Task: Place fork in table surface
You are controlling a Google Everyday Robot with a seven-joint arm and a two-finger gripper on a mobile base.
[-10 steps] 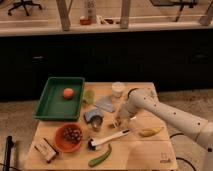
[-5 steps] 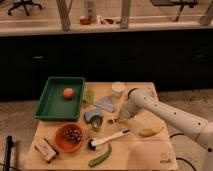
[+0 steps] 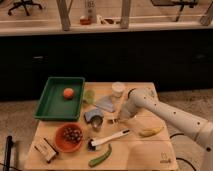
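Observation:
My gripper (image 3: 119,119) hangs from the white arm and points down, low over the middle of the light wooden table surface (image 3: 140,150). A short pale sliver, which looks like the fork (image 3: 110,121), sticks out to the left at the gripper's tip, close above the wood. Its pronged end is hidden. The gripper is just right of a metal cup (image 3: 96,123) and just behind the white-handled tool with a black head (image 3: 111,138). The banana (image 3: 151,131) lies to its right.
A green tray (image 3: 50,107) holding an orange fruit (image 3: 68,92) sits at the back left. Also on the table are a red bowl (image 3: 69,138), a small box (image 3: 44,149), a green pod (image 3: 100,156), a white cup (image 3: 118,89) and a grey-blue packet (image 3: 105,104).
The gripper has shifted very slightly over the table's middle. Nothing else has visibly moved.

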